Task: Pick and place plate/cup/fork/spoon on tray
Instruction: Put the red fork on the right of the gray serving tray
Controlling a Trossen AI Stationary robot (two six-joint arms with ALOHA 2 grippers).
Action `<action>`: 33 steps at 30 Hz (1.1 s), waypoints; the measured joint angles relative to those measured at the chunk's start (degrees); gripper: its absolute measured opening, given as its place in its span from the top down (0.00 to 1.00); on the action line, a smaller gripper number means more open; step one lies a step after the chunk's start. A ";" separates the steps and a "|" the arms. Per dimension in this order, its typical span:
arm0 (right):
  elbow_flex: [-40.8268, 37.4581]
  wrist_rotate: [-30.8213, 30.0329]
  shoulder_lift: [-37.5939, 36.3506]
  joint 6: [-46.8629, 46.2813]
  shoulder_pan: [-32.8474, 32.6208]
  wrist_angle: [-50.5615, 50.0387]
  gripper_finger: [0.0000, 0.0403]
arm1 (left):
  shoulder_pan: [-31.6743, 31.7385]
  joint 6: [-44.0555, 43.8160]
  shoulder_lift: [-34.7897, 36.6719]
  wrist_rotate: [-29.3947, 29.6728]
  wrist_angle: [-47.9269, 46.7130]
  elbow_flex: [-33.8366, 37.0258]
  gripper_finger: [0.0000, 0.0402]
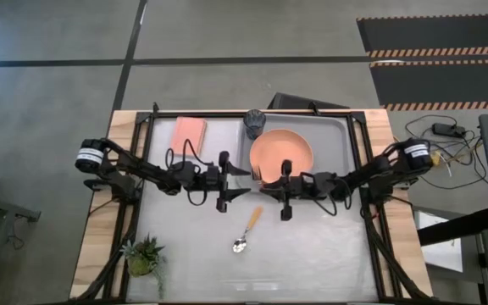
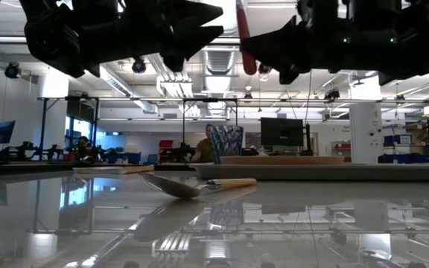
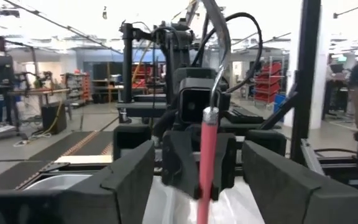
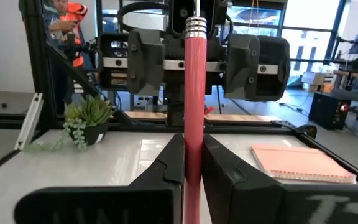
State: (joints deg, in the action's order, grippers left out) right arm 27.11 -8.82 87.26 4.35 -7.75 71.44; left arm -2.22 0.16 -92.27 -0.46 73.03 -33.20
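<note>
The fork stands upright in the air with its tines up, and its red-pink handle [image 4: 193, 93] is in my right gripper [image 4: 193, 180], which is shut on it near the table's middle [image 1: 265, 180]. My left gripper [image 3: 197, 186] is open and faces it from the left [image 1: 244, 182]. Its fingers stand on either side of the fork without touching it. The salmon plate [image 1: 281, 152] and the dark cup [image 1: 255, 121] rest on the grey tray [image 1: 333, 135]. The spoon [image 1: 246, 230] lies flat on the table, nearer the front edge. My right gripper pinches the fork's red handle [image 4: 193, 146] between its two fingers, on the handle's lower part. The fingers come level from the table's right and lie across the handle. The fork is lifted clear and stands upright, with its metal neck [image 3: 211, 74] above and its handle end hanging below [image 2: 249, 63].
A pink rectangular pad [image 1: 189, 134] lies at the far left, beside the tray. A small potted plant [image 1: 145, 254] stands at the near left corner. People stand in the room beyond the table.
</note>
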 joint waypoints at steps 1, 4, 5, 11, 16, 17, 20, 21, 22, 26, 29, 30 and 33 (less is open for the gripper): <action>0.58 0.00 0.61 0.30 0.00 0.02 0.95 | 0.00 0.09 -0.04 -0.38 0.01 -0.09 0.44; 2.47 -0.11 2.63 1.19 0.02 0.00 0.95 | -0.02 0.13 -0.08 -0.52 0.02 -0.44 0.43; 2.99 -0.14 3.17 1.26 0.02 -0.09 0.95 | -0.02 0.15 -0.26 -0.52 0.12 -0.55 0.43; 5.87 -1.59 6.05 1.42 0.15 0.00 0.95 | -0.02 0.17 -0.39 -0.51 -0.10 -0.43 0.48; 6.41 -1.73 6.59 1.51 0.17 0.00 0.95 | -0.02 0.17 -0.39 -0.50 -0.55 -0.31 0.65; 6.41 -1.73 6.58 1.40 0.17 0.03 0.95 | -0.02 0.17 -0.39 -0.49 -1.04 -0.31 0.70; 6.25 -1.89 6.22 1.26 0.17 -0.24 0.94 | -0.02 0.17 -0.39 -0.52 -1.99 -0.30 0.86; 6.25 -1.89 6.17 1.00 0.17 -0.12 0.94 | -0.02 0.18 -0.39 -0.51 -2.03 -0.29 0.91; 6.25 -1.89 6.17 0.28 0.17 -0.14 0.92 | -0.02 0.19 -0.39 -0.52 -2.03 -0.22 0.95; 6.25 -1.69 5.78 -1.77 0.15 -1.93 0.81 | 0.00 0.16 -0.26 -2.09 -3.13 -0.16 0.96; 6.25 -0.14 4.20 -3.26 0.15 -5.10 0.71 | 0.08 0.21 -0.26 -6.53 -3.36 -0.16 0.98; 6.25 1.74 3.46 -3.66 0.15 -6.59 0.67 | 0.20 0.25 -0.26 -9.54 -3.35 -0.16 0.98; 6.25 7.91 0.34 -5.46 0.07 -12.33 0.58 | 0.77 0.07 0.08 -21.22 -3.41 -0.03 0.98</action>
State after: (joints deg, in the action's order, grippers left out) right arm 33.36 -0.91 87.61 -1.12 -7.68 59.11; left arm -1.45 0.24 -92.19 -21.67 69.62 -33.23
